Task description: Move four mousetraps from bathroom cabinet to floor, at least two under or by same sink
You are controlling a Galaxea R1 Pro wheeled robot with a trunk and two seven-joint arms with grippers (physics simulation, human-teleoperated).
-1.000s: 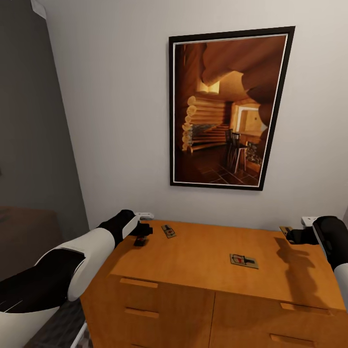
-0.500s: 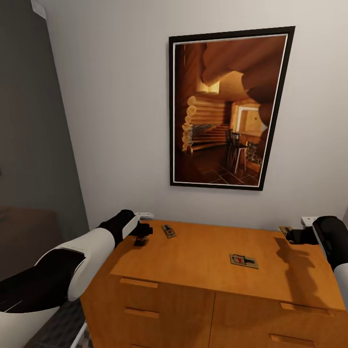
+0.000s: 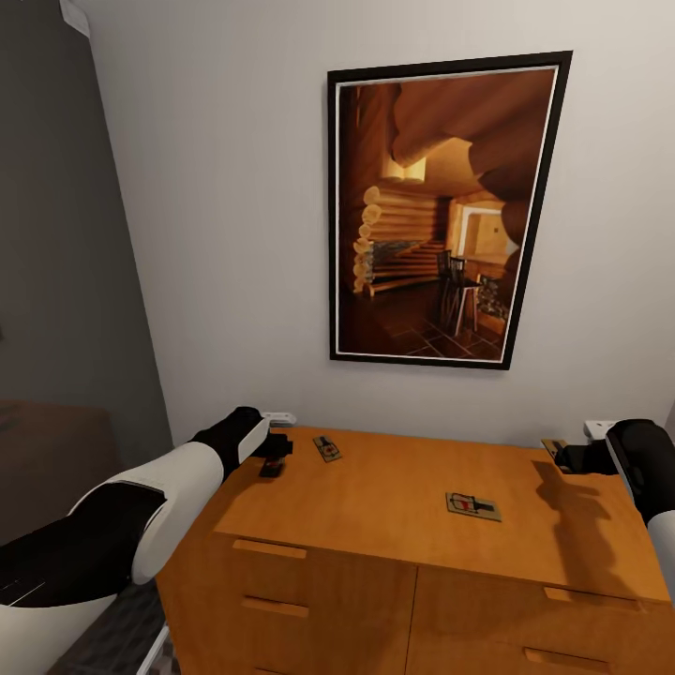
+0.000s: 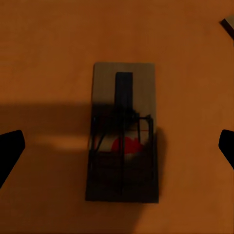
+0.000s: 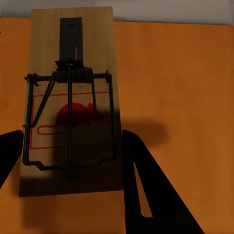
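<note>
I can't see the trap [image 3: 272,466] under my left gripper [image 3: 273,458] clearly in head view; right gripper [image 3: 565,456] covers most of another trap [image 3: 553,445].

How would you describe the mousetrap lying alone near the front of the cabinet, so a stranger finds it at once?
Below the framed picture stands the cabinet. On its top, the mousetrap lies right of the middle, nearest the front edge. Unlike the other traps, it has no gripper close by.

I am seeing three mousetraps lying flat on the cabinet [image 3: 394,506] top: one at left rear [image 3: 326,448], one central [image 3: 472,505], one under my left gripper [image 4: 123,134]; a fourth is held in my right gripper at the right rear corner [image 5: 73,102].
</note>
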